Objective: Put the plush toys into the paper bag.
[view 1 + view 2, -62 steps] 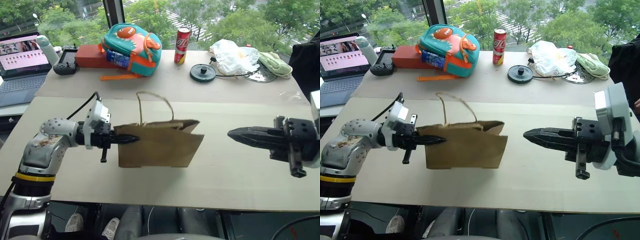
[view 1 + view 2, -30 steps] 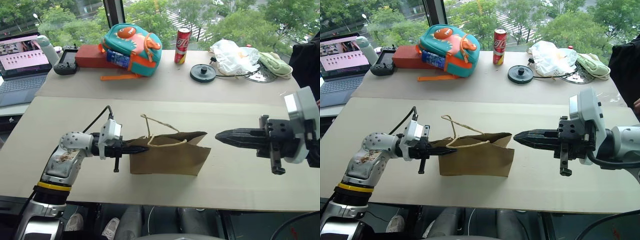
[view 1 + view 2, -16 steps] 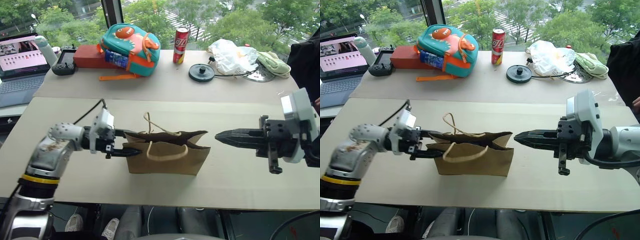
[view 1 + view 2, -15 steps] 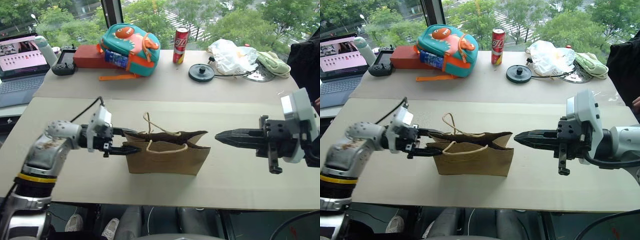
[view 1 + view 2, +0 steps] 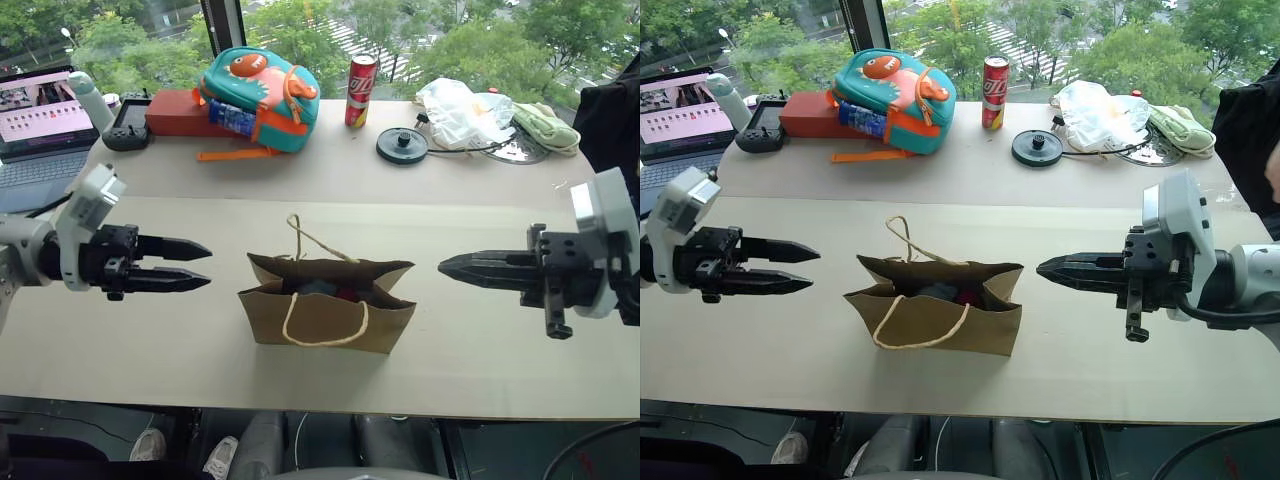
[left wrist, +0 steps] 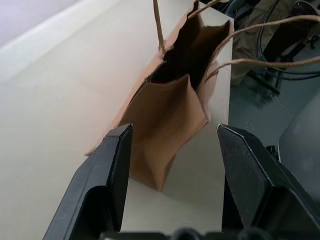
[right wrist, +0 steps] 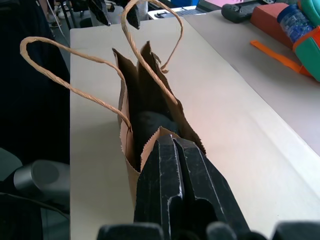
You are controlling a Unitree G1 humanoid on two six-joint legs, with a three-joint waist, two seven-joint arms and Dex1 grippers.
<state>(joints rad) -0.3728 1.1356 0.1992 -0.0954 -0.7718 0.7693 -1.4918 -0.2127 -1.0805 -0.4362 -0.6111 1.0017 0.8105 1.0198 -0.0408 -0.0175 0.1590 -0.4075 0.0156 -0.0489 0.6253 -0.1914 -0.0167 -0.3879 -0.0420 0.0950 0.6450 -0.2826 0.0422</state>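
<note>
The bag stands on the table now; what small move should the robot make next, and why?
Probably draw both arms back and finish. The paper bag stands upright by itself with the plush toys inside; the left gripper is open beside it, and the right gripper is shut, empty.

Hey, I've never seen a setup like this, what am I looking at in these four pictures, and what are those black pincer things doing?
This is a two-armed robot at a table. Two pictures come from cameras in its head, looking down; the other two come from cameras on its wrists, looking along the fingers. The black pincers are its grippers. The left gripper is open and empty; the right gripper is shut and empty. Between them a brown paper bag stands upright, with something red and something dark showing inside. Farther back lie a teal backpack, a red can and a laptop.
</note>
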